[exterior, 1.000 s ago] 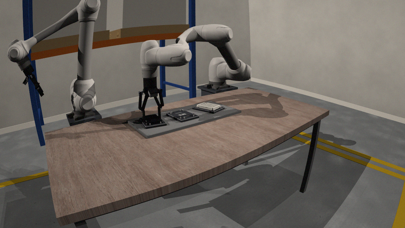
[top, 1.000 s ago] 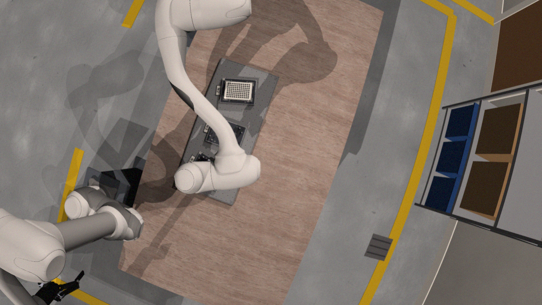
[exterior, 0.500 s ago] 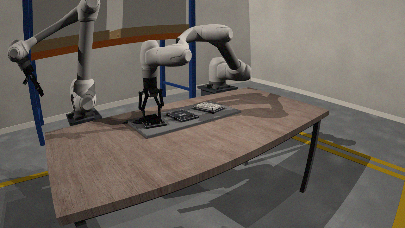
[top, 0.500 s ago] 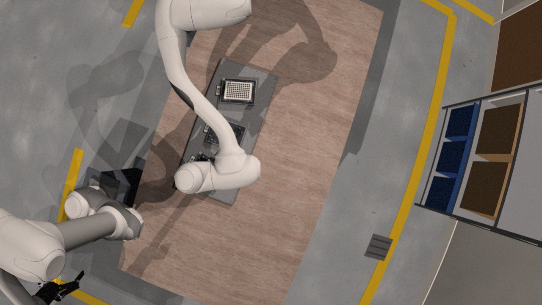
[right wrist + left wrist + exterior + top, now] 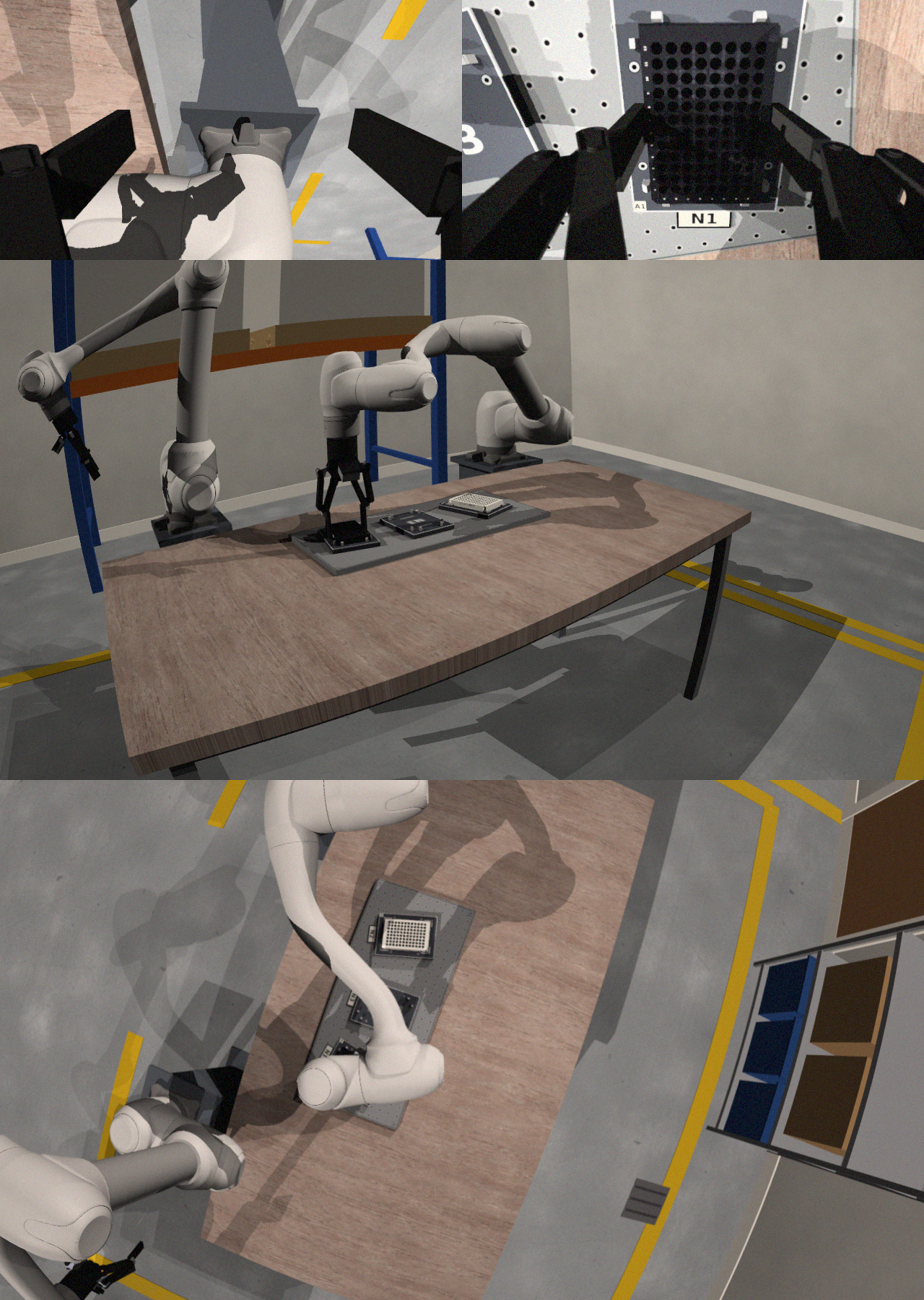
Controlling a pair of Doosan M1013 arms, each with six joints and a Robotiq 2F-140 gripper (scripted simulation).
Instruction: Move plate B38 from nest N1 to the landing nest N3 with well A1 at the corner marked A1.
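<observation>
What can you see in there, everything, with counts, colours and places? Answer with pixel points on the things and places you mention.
black plate (image 5: 351, 529) (image 5: 708, 79): one, on N1
cream plate (image 5: 406, 934) (image 5: 476, 502): one, on N2
nests: three, dark, on the deck
deck (image 5: 455, 912) (image 5: 526, 520) (image 5: 570, 92): one, grey, on the table
table (image 5: 517, 1038) (image 5: 452, 615) (image 5: 891, 83) (image 5: 86, 72): one, brown
bins: three, blue, shelving
boxes: at least two, brown, shelving
floor lines: several, yellow
arms: two, white, beside the table
left gripper (image 5: 345, 528) (image 5: 706, 121): one, black, at N1
right gripper (image 5: 123, 1268) (image 5: 76, 461) (image 5: 242, 130): one, black, off the table

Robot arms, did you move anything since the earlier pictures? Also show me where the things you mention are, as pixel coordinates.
Nothing visibly moved. The left arm (image 5: 351, 967) (image 5: 478, 336), right arm (image 5: 151, 1171) (image 5: 195, 376) (image 5: 260, 202), black plate (image 5: 349, 531) (image 5: 707, 79) and white plate (image 5: 406, 934) (image 5: 476, 502) all look the same. I see nothing newly grabbed or let go.
</observation>
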